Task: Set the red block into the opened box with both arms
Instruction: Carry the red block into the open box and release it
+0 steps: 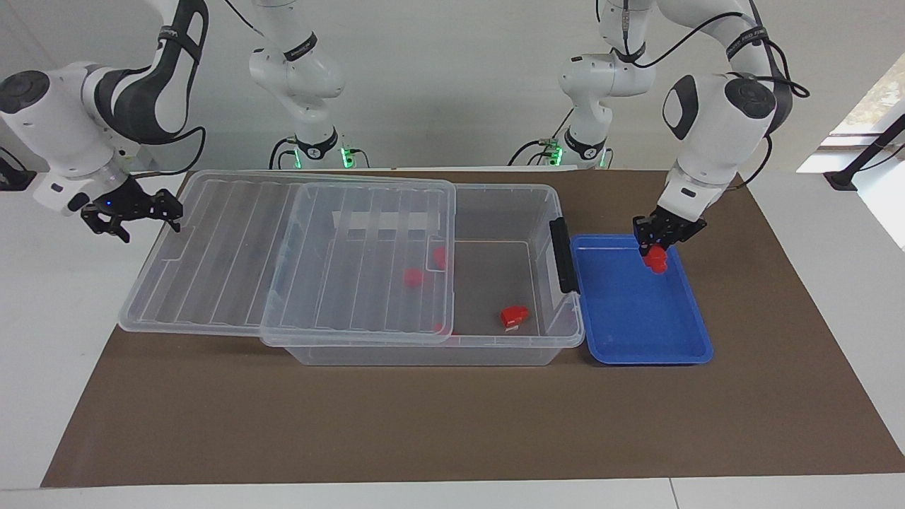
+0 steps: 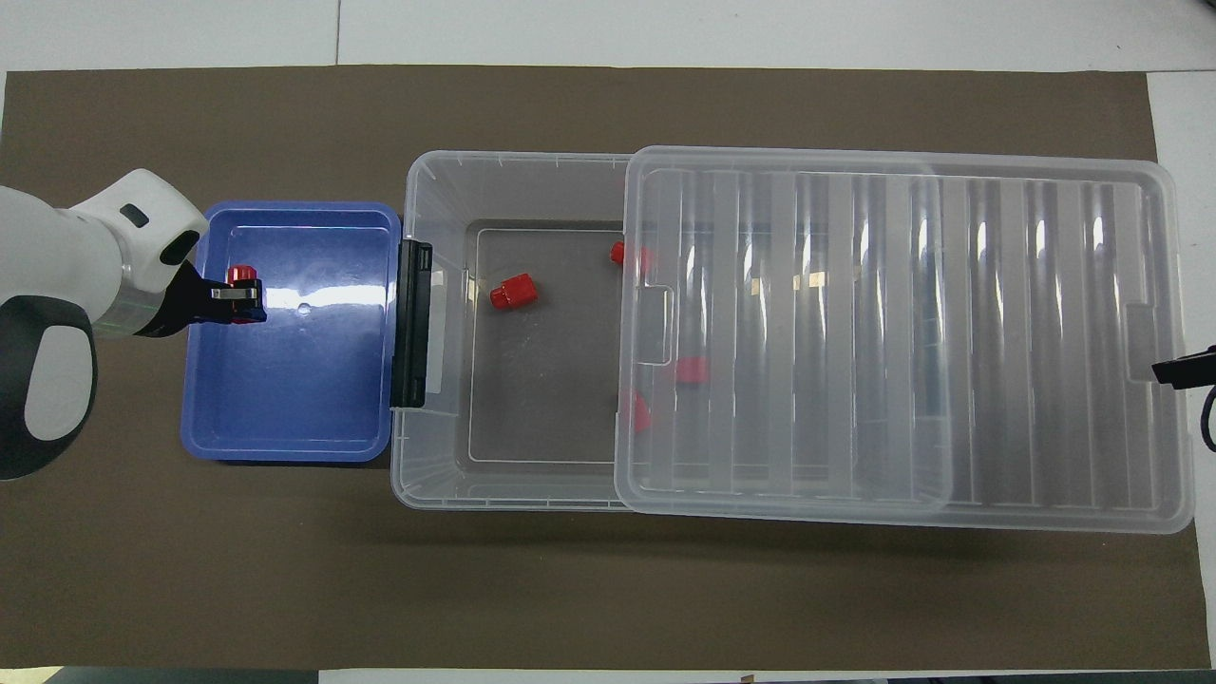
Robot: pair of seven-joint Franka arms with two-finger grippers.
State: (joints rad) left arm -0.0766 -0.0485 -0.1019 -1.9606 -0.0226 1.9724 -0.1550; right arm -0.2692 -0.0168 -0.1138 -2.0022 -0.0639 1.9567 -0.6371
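Left pincer (image 1: 661,249): closed on a red block (image 1: 657,261), raised over the blue tray (image 1: 640,332).
Right pincer (image 1: 134,212): jaws spread wide, holding nothing, just beside the lid's (image 1: 297,254) edge at the right arm's end of the tabletop.
Box (image 1: 537,346): clear bin on the mat, lid slid toward the right arm's end, so the end by the black latch (image 1: 562,254) stands open.
Blocks in box: one red block (image 1: 514,315) on the open floor; others (image 1: 412,276) show through the lid.
Tray: touching the latch end of the box.
Overhead view: only the right pincer's tip (image 2: 1183,367) shows at the edge; the held block (image 2: 242,276) sits between the left fingers.
Facing view: both arms, cut off at the top edge, with bases by the wall.
Surface: brown mat (image 1: 452,424) on a white tabletop (image 1: 42,339).
Room: plain pale wall (image 1: 452,78).
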